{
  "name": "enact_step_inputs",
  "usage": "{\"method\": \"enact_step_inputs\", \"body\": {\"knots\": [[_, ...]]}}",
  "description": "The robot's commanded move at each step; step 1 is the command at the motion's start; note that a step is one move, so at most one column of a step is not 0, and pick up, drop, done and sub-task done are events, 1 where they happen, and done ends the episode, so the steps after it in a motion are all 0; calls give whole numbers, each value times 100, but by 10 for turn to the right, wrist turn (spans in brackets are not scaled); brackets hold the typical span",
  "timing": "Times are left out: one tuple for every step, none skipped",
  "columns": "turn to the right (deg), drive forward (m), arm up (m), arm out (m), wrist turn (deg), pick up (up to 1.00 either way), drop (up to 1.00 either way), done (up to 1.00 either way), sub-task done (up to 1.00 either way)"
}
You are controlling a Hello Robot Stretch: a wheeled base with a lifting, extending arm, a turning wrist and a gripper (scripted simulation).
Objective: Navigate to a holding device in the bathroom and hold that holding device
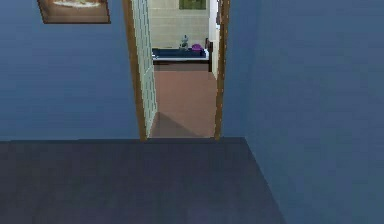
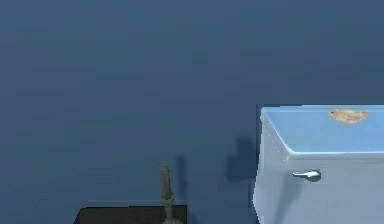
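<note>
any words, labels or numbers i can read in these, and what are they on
There is no text to read here.
The framed picture on the blue wall is too small and cut off to tell if it bears any writing.
The toilet tank has a plain front, and the tan patch on its lid has no legible marks.
</note>
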Motion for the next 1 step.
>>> {"method": "enact_step_inputs", "body": {"knots": [[0,0,48,0,0,0,0,0,0]]}}
